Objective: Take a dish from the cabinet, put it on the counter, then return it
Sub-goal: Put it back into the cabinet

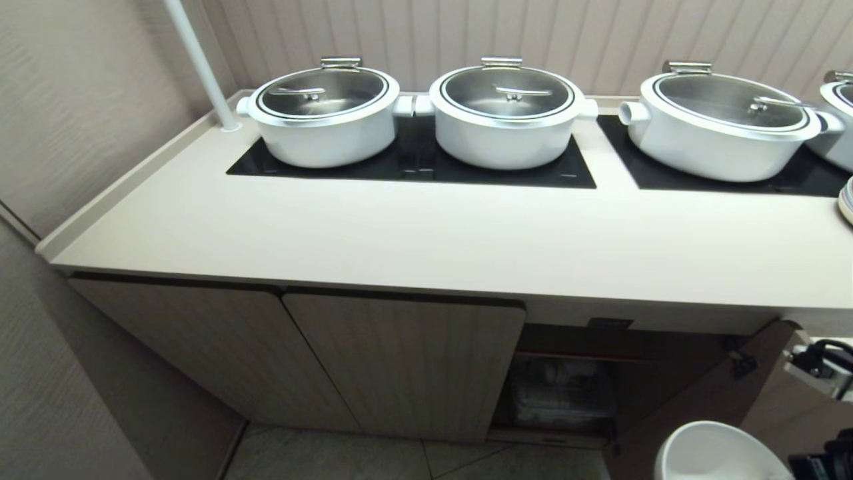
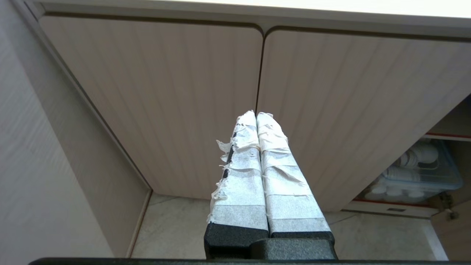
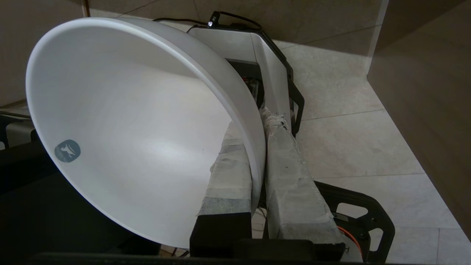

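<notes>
My right gripper (image 3: pixel 257 121) is shut on the rim of the dish (image 3: pixel 128 129), a plain white bowl. One taped finger is inside the bowl and the other outside. The bowl is held roughly upright over the tiled floor. In the head view the dish (image 1: pixel 716 453) shows at the bottom right, low in front of the cabinet's open door (image 1: pixel 693 413) and below the counter (image 1: pixel 426 233). The cabinet (image 1: pixel 400 360) has two shut doors on the left and an open compartment on the right. My left gripper (image 2: pixel 256 115) is shut and empty, facing the shut doors (image 2: pixel 165 103).
Several large white pots (image 1: pixel 326 117) with glass lids stand on black glass panels (image 1: pixel 413 163) at the counter's back. A clear box of stacked white cups (image 1: pixel 560 393) sits in the open compartment. A white pole (image 1: pixel 200 67) rises at the back left. Plate edges (image 1: pixel 846 200) show far right.
</notes>
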Available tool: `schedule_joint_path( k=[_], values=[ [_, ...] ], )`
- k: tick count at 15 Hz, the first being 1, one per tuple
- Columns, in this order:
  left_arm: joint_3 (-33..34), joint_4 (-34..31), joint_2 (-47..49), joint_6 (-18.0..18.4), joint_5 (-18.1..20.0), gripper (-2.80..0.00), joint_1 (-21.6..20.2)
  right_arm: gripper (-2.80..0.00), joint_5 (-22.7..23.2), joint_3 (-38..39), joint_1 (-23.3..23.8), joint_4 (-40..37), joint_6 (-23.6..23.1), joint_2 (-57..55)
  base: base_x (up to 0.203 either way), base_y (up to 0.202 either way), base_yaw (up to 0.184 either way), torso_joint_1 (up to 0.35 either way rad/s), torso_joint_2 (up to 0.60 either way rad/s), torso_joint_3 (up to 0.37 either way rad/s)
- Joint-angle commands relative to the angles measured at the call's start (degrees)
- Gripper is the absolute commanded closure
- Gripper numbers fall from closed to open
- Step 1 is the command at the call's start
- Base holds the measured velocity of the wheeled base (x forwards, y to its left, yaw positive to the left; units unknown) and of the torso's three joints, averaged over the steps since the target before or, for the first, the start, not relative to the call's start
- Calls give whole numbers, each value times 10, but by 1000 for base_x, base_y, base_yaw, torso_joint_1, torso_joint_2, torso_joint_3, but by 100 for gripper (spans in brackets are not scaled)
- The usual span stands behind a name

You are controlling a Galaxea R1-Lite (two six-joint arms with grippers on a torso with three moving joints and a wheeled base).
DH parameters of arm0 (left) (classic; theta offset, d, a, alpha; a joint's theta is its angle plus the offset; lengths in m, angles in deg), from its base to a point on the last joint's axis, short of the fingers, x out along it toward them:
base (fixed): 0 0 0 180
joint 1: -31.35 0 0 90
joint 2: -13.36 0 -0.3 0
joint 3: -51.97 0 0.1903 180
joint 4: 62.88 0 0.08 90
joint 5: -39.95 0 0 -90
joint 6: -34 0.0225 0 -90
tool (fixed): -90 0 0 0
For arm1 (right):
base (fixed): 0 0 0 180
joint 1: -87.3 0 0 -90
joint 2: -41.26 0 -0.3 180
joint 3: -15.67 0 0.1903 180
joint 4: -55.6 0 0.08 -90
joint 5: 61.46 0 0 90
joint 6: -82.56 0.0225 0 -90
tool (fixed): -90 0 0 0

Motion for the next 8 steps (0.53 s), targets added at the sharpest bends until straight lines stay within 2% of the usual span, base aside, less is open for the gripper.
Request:
schedule_joint_path(
  k=[1, 8],
  values=[
    [0, 0, 0, 0, 0, 0, 0, 0, 1, 0, -1, -2, 1, -1, 0, 0, 0, -148, 287, 154],
    [0, 0, 0, 0, 0, 0, 0, 0, 1, 2, -1, -2, 2, -2, 0, 0, 0, -154, 328, 179]
  ],
)
